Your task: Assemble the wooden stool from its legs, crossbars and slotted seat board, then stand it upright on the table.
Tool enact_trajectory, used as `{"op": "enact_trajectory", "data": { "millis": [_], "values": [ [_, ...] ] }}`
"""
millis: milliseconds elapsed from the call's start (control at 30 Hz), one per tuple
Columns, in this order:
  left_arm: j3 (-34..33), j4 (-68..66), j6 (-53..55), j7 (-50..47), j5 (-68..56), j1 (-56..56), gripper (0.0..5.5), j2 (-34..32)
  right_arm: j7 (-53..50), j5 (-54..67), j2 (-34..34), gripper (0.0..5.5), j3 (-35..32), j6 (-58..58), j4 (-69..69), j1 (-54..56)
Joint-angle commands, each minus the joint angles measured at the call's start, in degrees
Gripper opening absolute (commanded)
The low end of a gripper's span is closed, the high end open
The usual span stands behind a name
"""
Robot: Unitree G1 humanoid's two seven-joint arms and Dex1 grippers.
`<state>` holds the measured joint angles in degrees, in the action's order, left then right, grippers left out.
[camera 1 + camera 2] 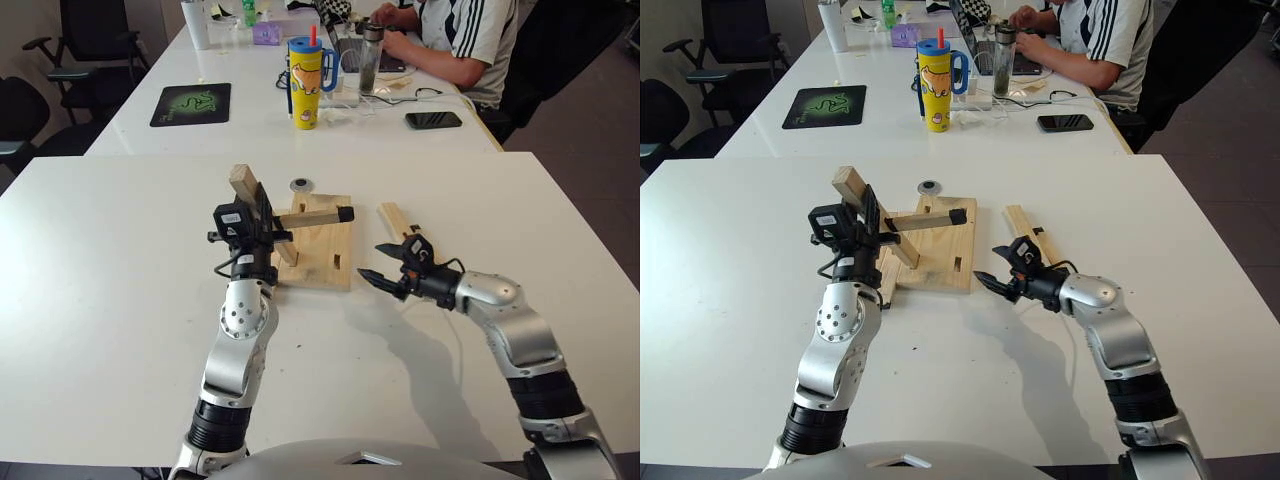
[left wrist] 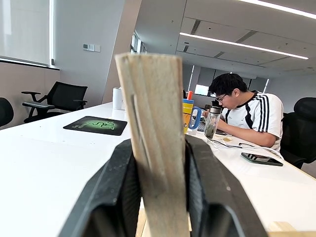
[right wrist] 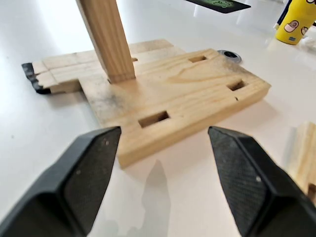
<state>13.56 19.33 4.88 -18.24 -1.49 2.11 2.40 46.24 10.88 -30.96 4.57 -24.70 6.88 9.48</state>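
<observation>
The slotted seat board (image 1: 325, 252) lies flat on the white table. A wooden leg (image 1: 248, 187) stands tilted on the board's left part, its foot at a slot (image 3: 120, 75). My left gripper (image 1: 262, 218) is shut on that leg (image 2: 155, 148). A short bar with a black end (image 1: 320, 216) sticks out sideways from the leg, above the board. My right gripper (image 1: 378, 278) hovers open just off the board's right front corner (image 3: 121, 155), holding nothing. Another wooden piece (image 1: 393, 218) lies right of the board, and a flat black-tipped piece (image 3: 49, 74) lies against the board's left side.
A round metal grommet (image 1: 300, 185) sits in the table behind the board. On the far table stand a yellow cup (image 1: 307, 85), a phone (image 1: 433, 120) and a dark mouse mat (image 1: 191, 104). Bare tabletop stretches to the left and front.
</observation>
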Motion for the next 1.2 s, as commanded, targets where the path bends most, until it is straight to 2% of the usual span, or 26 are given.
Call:
{"op": "enact_trajectory", "data": {
  "millis": [33,67,200,433,567,667,733,800,933,1067,1200],
  "values": [
    [1.0,2.3,-1.6,1.0,5.0,-0.3,1.03,0.1,0.2,-0.7,-1.8,3.29,-1.8,2.8,-6.1,3.3],
    [1.0,3.1,-1.8,1.5,5.6,0.6,1.4,0.1,-0.3,-0.8,-1.5,3.29,-1.9,3.2,-6.9,3.7],
    [-1.4,5.7,0.6,3.9,5.2,4.8,1.86,0.3,-2.3,-1.1,-0.6,3.29,-2.7,4.4,-8.8,4.6],
    [-7.0,11.7,7.4,7.7,3.0,9.0,1.9,-0.9,-13.2,-1.8,3.4,3.29,-6.2,0.1,-13.2,7.9],
    [-17.3,18.0,14.7,9.8,-2.5,16.5,1.9,-4.7,-18.0,-1.6,5.6,3.29,-7.5,-1.4,-12.3,7.2],
    [-34.3,16.9,19.6,7.0,-15.1,19.8,1.9,-6.8,-21.1,-1.0,7.7,3.29,-8.2,-2.1,-11.2,6.7],
    [-40.0,12.6,23.1,10.6,-18.9,16.8,1.9,-10.9,-23.0,-0.8,9.1,3.29,-8.7,-2.3,-9.3,5.4],
    [-37.7,9.4,28.0,17.6,-19.0,11.0,1.9,-16.0,-24.2,-0.6,10.2,3.29,-8.8,-2.5,-7.4,4.2],
    [-26.6,6.1,40.6,31.2,-21.1,0.9,1.9,-26.1,-27.2,-0.2,12.3,3.29,-10.0,-3.3,-3.9,2.3],
    [-20.9,1.7,41.9,41.0,-20.8,-3.0,1.9,-32.3,-29.9,-0.5,14.6,3.29,-10.4,-2.8,-2.3,0.4],
    [-18.0,-0.4,42.9,46.4,-21.2,-2.9,1.9,-35.0,-31.4,-0.5,16.0,3.29,-10.6,-2.4,-1.5,-1.0]
  ]
}}
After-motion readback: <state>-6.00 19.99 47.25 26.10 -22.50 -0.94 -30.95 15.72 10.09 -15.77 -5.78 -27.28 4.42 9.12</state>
